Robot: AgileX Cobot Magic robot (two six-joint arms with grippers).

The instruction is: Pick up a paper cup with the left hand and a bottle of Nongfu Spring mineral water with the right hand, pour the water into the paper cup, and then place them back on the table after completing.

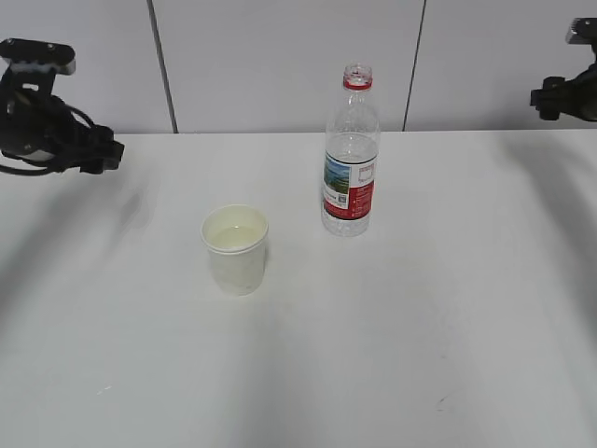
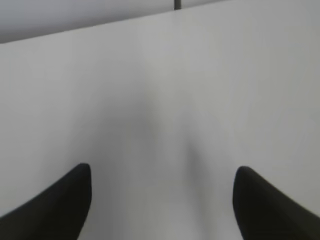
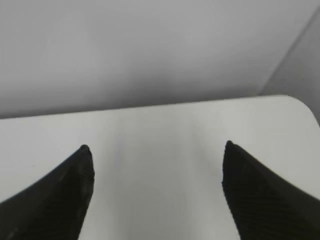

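Note:
A white paper cup [image 1: 235,248] stands upright on the white table [image 1: 420,327], left of centre, with clear liquid in it. A clear Nongfu Spring bottle [image 1: 351,154] with a red and white label stands upright behind and to the right of the cup. It has no cap on and looks mostly empty. My left gripper [image 1: 104,155] hangs far left of the cup; in the left wrist view it [image 2: 162,170] is open over bare table. My right gripper [image 1: 545,97] is at the far right edge; in the right wrist view it [image 3: 157,146] is open and empty.
A pale panelled wall [image 1: 280,56] with dark seams runs behind the table's far edge. The right wrist view shows the table's rounded far corner [image 3: 295,102] against the wall. White tabletop lies around the cup and bottle.

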